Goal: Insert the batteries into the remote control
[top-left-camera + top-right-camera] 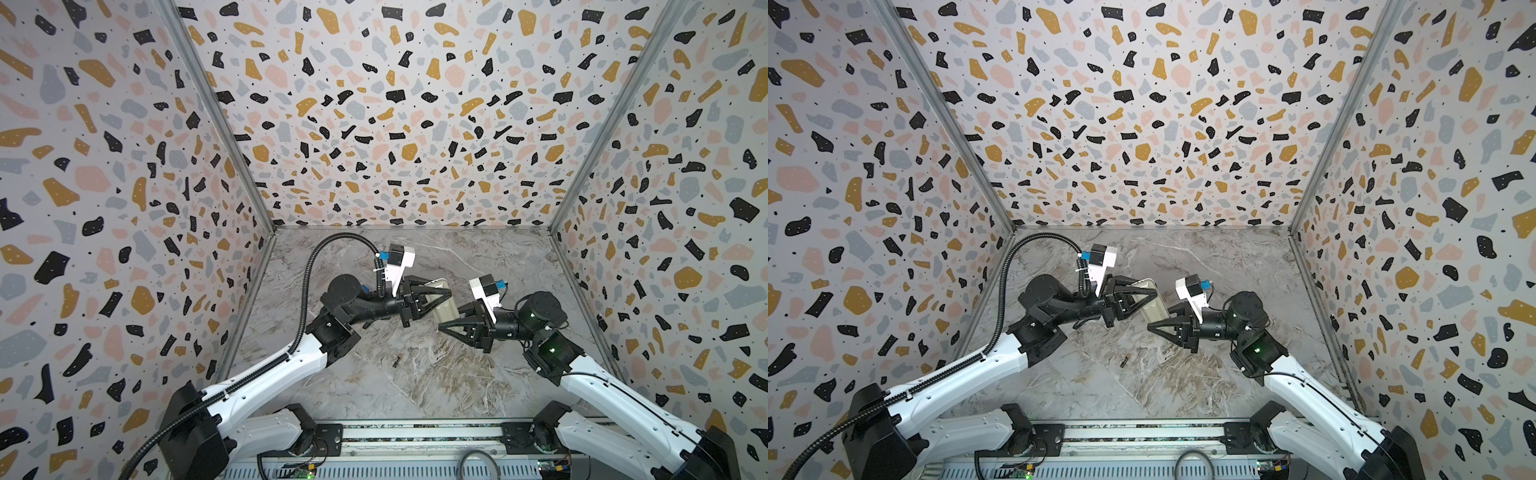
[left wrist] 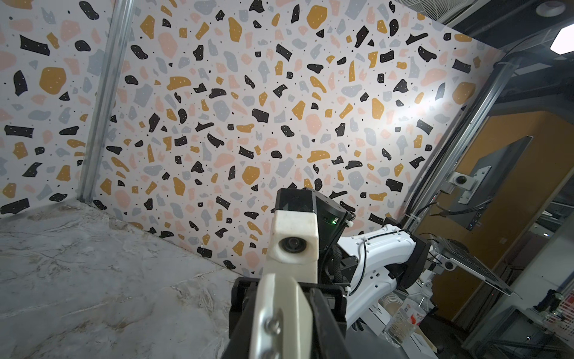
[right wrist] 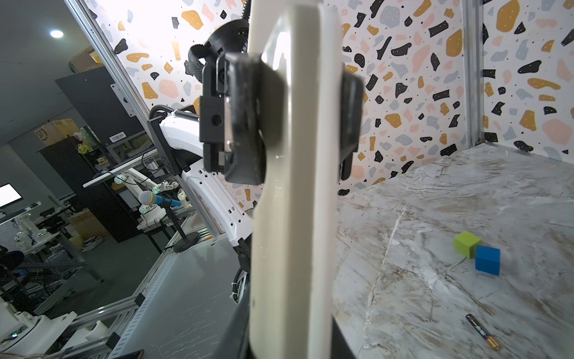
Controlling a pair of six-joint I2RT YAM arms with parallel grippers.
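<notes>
- The left gripper (image 1: pixel 441 297) is clamped on the slim white plastic remote control (image 3: pixel 292 248). Its black pads (image 3: pixel 248 124) press either side of the far half and hold it clear of the table.
- The right gripper (image 1: pixel 451 323) has the remote's near end between its fingers; whether they press it cannot be told.
- The remote looks light, stiff and smooth, so apt to swivel; grip it mid-length, leaving the battery bay uncovered.
- One tiny dark cylindrical battery (image 3: pixel 483 332), copper-tipped, lies on the grey marbled tabletop (image 1: pixel 415 386), nearer and left of the grippers. Hard and round, it should roll, so pinch across its middle.
</notes>
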